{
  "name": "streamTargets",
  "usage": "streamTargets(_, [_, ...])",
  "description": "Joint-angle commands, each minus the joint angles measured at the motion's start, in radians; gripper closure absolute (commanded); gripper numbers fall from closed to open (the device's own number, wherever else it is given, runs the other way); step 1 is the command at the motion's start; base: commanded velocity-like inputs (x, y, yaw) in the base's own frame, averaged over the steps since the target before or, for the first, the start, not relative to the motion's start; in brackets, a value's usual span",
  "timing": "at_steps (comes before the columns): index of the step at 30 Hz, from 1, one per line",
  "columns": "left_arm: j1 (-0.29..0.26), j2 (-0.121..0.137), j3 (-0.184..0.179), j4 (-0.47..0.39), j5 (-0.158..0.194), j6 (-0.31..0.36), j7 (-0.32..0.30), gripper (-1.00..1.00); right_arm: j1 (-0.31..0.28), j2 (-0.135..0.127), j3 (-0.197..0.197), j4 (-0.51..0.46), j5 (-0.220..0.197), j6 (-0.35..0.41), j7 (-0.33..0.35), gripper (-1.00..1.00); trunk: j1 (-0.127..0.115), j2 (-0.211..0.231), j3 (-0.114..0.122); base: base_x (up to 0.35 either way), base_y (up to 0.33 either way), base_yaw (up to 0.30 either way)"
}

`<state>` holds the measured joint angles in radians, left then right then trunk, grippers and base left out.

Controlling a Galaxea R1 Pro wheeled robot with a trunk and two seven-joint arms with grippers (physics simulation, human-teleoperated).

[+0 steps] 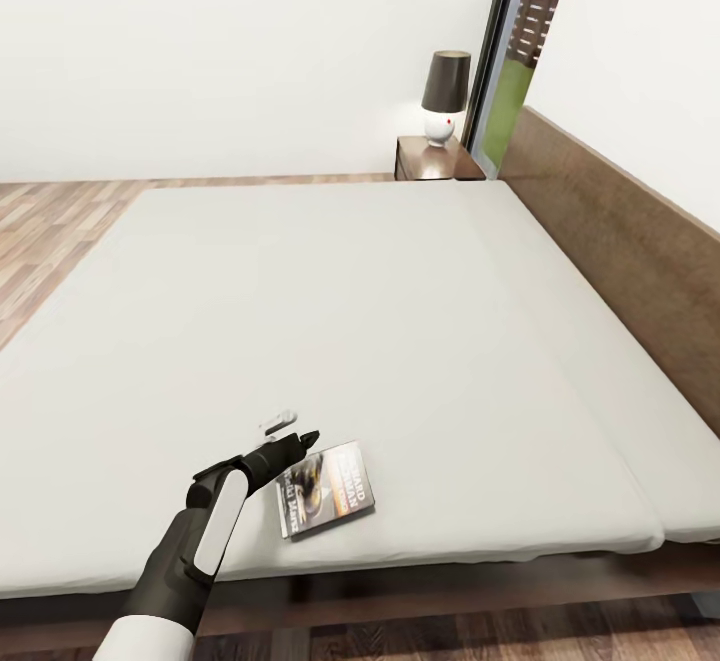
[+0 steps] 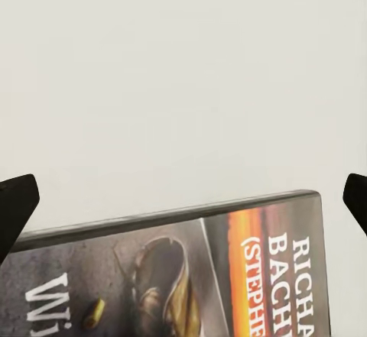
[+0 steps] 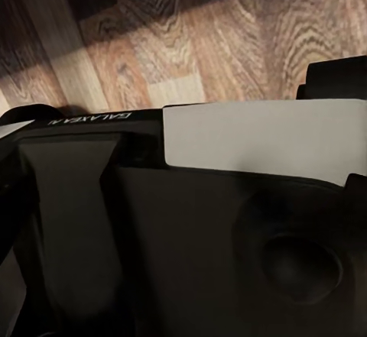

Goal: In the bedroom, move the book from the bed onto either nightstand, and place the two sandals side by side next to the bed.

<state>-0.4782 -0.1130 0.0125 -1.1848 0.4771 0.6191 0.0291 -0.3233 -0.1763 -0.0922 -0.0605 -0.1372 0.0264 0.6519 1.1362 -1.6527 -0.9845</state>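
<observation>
My left end effector (image 1: 292, 441) is spread wide, empty, just beside the book (image 1: 324, 490) lying flat near the bed's (image 1: 420, 341) front edge. Risk: fingers may push the thin book along instead of gripping it. Nightstand (image 1: 436, 160) with lamp (image 1: 444, 96) stands far off. Right end effector: can't tell.

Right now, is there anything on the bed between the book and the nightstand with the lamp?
No. In the head view, only bare mattress stretches from the book to the nightstand with its lamp.
</observation>
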Motion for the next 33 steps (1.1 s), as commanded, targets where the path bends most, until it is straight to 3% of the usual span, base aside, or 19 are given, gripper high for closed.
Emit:
streamTargets(1, [0.0, -0.001, 0.001, -0.001, 0.007, 0.005, 0.003, -1.0, 0.0, 0.0, -0.008, 0.001, -0.001, 0.003, 0.005, -1.0, 0.0, 0.0, -0.001, 0.0, 0.0, 0.0])
streamTargets(9, [0.0, -0.001, 0.001, -0.001, 0.008, 0.005, 0.003, -1.0, 0.0, 0.0, -0.008, 0.001, -0.001, 0.003, 0.004, -1.0, 0.0, 0.0, -0.001, 0.0, 0.0, 0.0])
streamTargets(18, [0.0, -0.001, 0.001, -0.002, 0.007, 0.005, 0.003, -1.0, 0.0, 0.0, -0.008, 0.001, -0.001, 0.003, 0.005, -1.0, 0.034, -0.063, -0.029, 0.0, 0.0, 0.0])
streamTargets(33, [0.0, -0.001, 0.001, -0.003, 0.008, 0.005, 0.003, -1.0, 0.0, 0.0, -0.008, 0.001, -0.001, 0.003, 0.005, -1.0, 0.042, -0.077, -0.035, 0.0, 0.0, 0.0])
